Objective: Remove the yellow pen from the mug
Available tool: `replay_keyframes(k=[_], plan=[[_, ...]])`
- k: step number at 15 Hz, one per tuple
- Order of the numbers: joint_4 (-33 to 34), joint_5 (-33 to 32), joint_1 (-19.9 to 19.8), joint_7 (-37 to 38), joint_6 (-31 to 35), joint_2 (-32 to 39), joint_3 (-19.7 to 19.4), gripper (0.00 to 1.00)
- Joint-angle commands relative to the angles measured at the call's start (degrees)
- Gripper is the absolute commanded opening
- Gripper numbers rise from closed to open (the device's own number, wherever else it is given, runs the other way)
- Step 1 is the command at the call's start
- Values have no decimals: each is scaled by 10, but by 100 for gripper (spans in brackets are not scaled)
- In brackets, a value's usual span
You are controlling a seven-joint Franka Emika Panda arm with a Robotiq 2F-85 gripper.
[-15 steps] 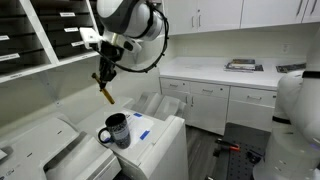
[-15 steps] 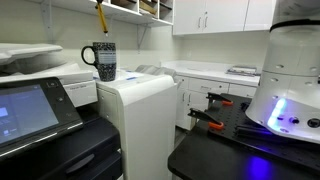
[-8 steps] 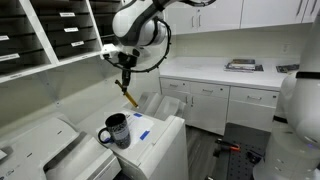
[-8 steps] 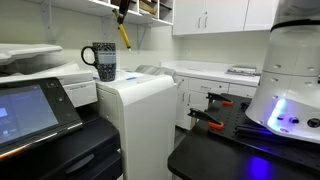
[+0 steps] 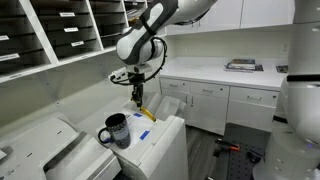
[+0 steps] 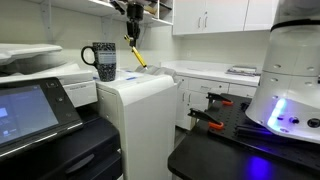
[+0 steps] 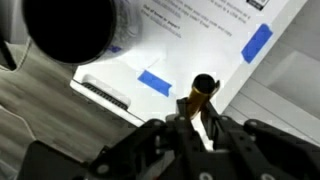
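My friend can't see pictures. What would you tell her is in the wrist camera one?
The gripper pinches the yellow pen, seen from above, over a white machine top. The dark mug is a blurry round shape at upper left, and blue tape strips mark the white surface.

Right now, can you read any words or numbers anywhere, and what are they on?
Nothing here can be read for sure.
On the white sheet: printed lines, too blurred to read.
On the mug: pale markings, too small to read.
On the touch screen: no readable text.
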Motion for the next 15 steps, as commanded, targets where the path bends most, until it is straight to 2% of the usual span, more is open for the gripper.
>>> replay_keyframes(k=[1,2,3,4,5,7,9,10,12,15], plan=[[50,-23,13,89,-83,47,-20,5],[61,-24,15,109,-104,61,-24,5],[66,0,76,62,-121,78,-126,5],[80,0,78,61,-137,94,-133,5],[91,4,119,54,-150,111,-191,5],[117,5,162,57,-162,143,-247,5],[129,5,154,56,-151,146,-213,5],[137,2,184,52,-148,151,-228,5],[157,12,212,53,-162,162,-239,5],[173,24,240,54,-179,174,-263,5]])
